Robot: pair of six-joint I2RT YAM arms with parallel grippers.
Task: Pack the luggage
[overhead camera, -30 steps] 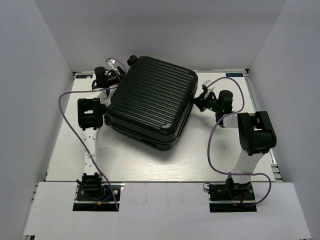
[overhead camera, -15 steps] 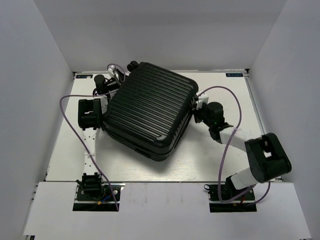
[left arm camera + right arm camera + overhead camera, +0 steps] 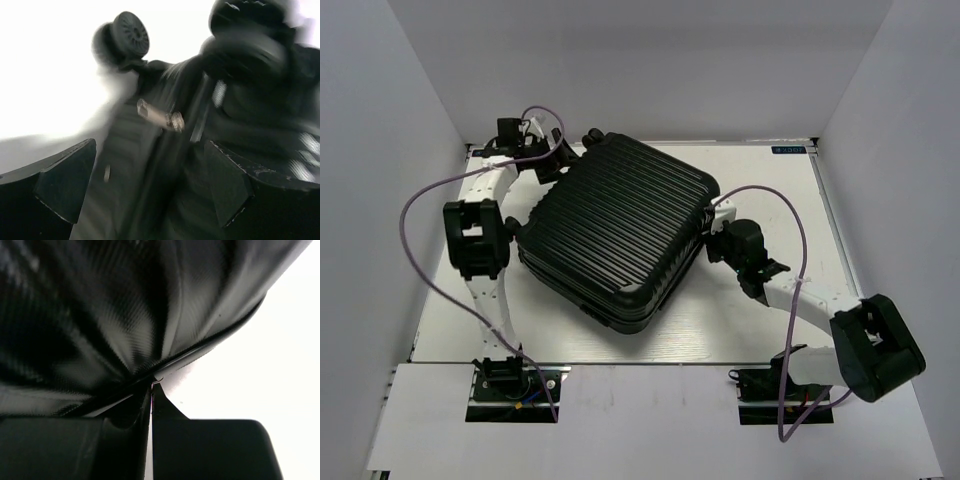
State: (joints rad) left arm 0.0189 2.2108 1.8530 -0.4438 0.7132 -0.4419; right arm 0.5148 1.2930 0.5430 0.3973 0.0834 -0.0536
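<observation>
The luggage (image 3: 615,235) is a big black ribbed suitcase lying shut and skewed on the white table (image 3: 740,330). My left gripper (image 3: 558,160) hovers at its far-left corner by the wheels (image 3: 591,134). In the left wrist view the left gripper (image 3: 147,185) is open, the blurred luggage (image 3: 165,165) lies between and beyond its fingers, and a wheel (image 3: 131,34) and a silvery zipper pull (image 3: 160,116) show. My right gripper (image 3: 713,232) meets the luggage's right side. Close up, the right gripper (image 3: 151,386) is shut with its tips against the seam of the luggage (image 3: 100,315).
White walls close in the table on the left, back and right. Purple cables (image 3: 415,215) loop off both arms. The right arm's elbow (image 3: 875,345) sits low near the table's front right corner. Both arm bases (image 3: 505,375) are bolted at the near edge.
The luggage has slid left and toward the front, turning a little. My left gripper opened wide and rose a little to the left at the far-left corner. The right arm stretched out low, following the luggage's side.
</observation>
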